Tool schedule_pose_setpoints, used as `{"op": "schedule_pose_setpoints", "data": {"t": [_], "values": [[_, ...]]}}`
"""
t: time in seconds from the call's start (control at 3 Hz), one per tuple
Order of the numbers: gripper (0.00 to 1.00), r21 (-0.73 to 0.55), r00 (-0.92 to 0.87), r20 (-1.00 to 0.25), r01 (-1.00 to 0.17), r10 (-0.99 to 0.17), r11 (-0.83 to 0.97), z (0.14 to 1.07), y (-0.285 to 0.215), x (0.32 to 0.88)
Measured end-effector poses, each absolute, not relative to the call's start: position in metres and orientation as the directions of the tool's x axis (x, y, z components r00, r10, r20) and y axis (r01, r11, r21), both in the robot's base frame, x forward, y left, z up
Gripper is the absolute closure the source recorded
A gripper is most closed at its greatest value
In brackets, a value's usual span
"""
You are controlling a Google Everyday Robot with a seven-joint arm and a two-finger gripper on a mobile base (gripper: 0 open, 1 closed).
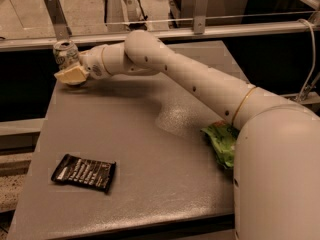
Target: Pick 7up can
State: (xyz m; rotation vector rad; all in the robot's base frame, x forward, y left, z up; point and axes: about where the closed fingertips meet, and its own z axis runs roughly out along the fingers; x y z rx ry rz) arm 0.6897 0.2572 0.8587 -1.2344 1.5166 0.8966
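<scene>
- The 7up can (65, 53) is seen in the upper left of the frame. It stands upright at the far left corner of the table (150, 149), just in front of a metal rail (165, 33) that runs across the top of the frame. Its silver top rim and pale printed side can be made out.
- The gripper (70, 75) is found directly below the can in the picture, low over the table surface, with its cream-coloured tip overlapping the can's lower edge. The gripper is still apart and closing, not yet clamped on the can; whether the can is actually touched cannot be told.
- A black snack packet (84, 173) is laid flat in the lower left of the frame, near the table's left edge and well apart from the can and the gripper.
- The white arm (190, 79) is stretched from the lower right of the frame to the upper left, bent at a rounded joint near the top centre.
- A green snack bag (221, 143) is placed at the right of the table. It is partly hidden behind the robot's white body (280, 174), which fills the lower right corner of the frame.
</scene>
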Motion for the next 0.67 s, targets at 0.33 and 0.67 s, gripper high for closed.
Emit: {"op": "schedule_pose_setpoints", "data": {"t": [0.33, 0.67], "values": [[0.88, -0.07, 0.01, -0.971, -0.968, -0.24, 0.239, 0.89, 0.229, 0.694], [1.0, -0.134, 0.074, -0.97, -0.956, -0.231, 0.259, 0.923, 0.194, 0.697]]}}
